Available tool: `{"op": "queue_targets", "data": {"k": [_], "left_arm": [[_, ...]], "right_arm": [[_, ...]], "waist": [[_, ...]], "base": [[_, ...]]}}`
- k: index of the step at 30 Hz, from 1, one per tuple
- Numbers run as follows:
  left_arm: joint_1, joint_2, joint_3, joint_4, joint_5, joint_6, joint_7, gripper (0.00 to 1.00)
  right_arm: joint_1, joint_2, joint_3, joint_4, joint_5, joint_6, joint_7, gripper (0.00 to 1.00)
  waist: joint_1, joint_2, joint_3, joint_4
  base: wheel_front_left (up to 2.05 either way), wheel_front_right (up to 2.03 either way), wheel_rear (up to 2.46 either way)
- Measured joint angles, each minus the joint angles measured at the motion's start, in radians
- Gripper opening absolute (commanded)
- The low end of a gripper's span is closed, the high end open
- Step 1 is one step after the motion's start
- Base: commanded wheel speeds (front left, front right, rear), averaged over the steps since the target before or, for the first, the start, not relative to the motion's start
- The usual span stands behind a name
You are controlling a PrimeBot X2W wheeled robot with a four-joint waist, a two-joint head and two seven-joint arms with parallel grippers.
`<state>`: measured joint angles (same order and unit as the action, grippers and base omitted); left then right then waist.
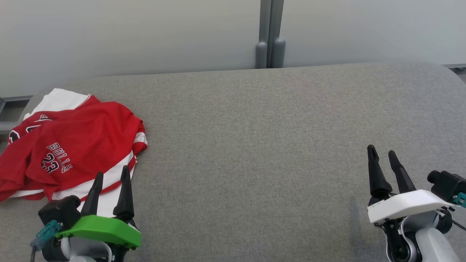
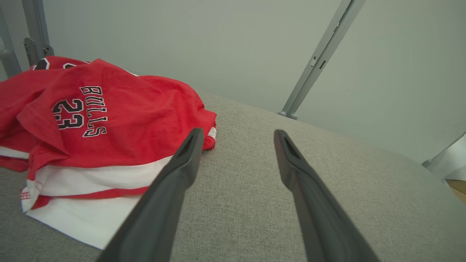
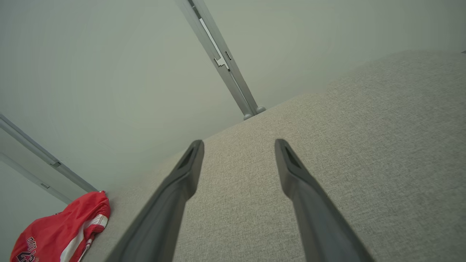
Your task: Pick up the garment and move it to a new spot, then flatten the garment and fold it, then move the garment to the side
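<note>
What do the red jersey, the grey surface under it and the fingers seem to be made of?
Jersey: thin soft fabric, matte; it wrinkles and lies in folds. Surface: grey woven cloth, perhaps over padding; a fine weave shows. Fingers: dark, smooth, matte plastic or rubber; the look leaves that open.

garment (image 1: 69,145) lies on the table (image 1: 255,145) at its far left end. left gripper (image 1: 112,171) stands at the garment's near right edge. right gripper (image 1: 381,150) sits well apart, at the table's near right. a post (image 1: 270,36) stands behind the table's middle.
</note>
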<state>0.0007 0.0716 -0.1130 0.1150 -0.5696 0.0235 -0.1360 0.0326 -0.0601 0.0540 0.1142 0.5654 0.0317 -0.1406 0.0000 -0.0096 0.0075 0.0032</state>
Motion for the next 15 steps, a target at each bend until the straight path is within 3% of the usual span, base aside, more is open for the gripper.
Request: {"op": "queue_targets", "data": {"k": [15], "left_arm": [[0.021, 0.002, -0.021, -0.014, 0.171, 0.021, -0.05, 1.0]], "right_arm": [[0.019, -0.002, 0.026, -0.016, -0.202, -0.007, -0.05, 1.0]], "waist": [[0.0, 0.0, -0.005, 0.001]], "base": [[0.0, 0.0, 0.0]]}}
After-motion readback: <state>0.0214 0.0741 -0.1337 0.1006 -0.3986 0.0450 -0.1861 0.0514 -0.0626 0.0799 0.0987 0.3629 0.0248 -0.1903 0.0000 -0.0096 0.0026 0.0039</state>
